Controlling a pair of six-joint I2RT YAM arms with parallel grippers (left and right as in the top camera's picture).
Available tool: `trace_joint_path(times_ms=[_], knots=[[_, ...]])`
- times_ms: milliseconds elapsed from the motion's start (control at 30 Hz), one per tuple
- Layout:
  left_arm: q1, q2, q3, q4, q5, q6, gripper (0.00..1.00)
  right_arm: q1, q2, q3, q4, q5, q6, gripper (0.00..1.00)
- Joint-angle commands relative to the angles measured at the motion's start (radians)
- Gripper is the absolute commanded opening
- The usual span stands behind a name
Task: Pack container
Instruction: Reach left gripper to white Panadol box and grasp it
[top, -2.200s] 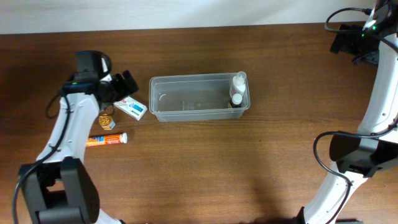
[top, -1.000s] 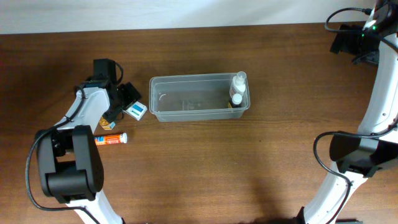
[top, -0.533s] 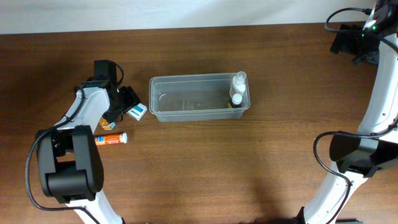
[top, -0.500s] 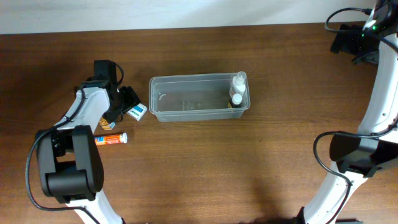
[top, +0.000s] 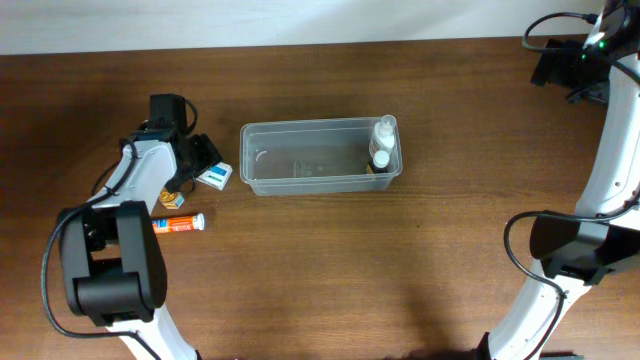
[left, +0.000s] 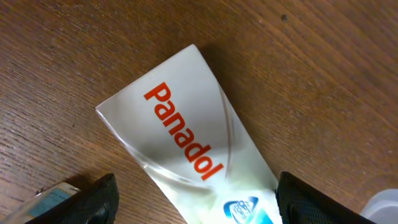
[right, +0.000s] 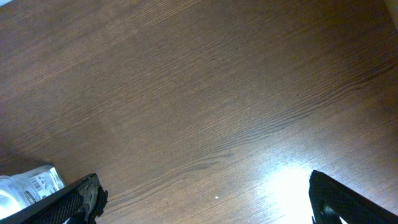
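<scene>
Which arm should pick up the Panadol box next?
Left. The left gripper, open, straddles the Panadol box beside the container; the right gripper hangs at the table's far corner.

The glossy white Panadol carton (left: 186, 155) lies on the glossy grained wood table (left: 323, 74); the container (top: 310, 186) is clear plastic.

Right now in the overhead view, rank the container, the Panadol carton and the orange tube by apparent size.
1. container
2 or 3. orange tube and Panadol carton: they look close, and the left end effector covers part of the carton, so unranked.
</scene>
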Motion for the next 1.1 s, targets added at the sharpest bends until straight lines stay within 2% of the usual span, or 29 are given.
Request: trace_joint_path(times_ms=[0, 533, 567, 733, 867, 1000, 1067], knots=[[0.002, 0.048, 0.021, 0.006, -0.021, 0.015, 0.82, -0.001, -0.008, 0.007, 0.000, 0.011, -0.003, 0.98], [0.002, 0.097, 0.021, 0.009, 0.003, 0.016, 0.82, -0.001, -0.008, 0.007, 0.000, 0.011, -0.003, 0.99], [0.002, 0.097, 0.021, 0.008, 0.003, 0.016, 0.80, -0.001, -0.008, 0.007, 0.000, 0.011, -0.003, 0.98], [0.002, 0.097, 0.021, 0.009, 0.003, 0.016, 0.58, -0.001, -0.008, 0.007, 0.000, 0.011, -0.003, 0.98], [0.002, 0.097, 0.023, 0.009, 0.003, 0.017, 0.51, -0.001, -0.008, 0.007, 0.000, 0.011, -0.003, 0.99], [0.002, 0.097, 0.034, 0.008, 0.007, 0.026, 0.50, -0.001, -0.008, 0.007, 0.000, 0.011, -0.003, 0.98], [0.002, 0.097, 0.055, 0.004, 0.034, 0.071, 0.50, -0.001, -0.008, 0.007, 0.000, 0.011, -0.003, 0.98]])
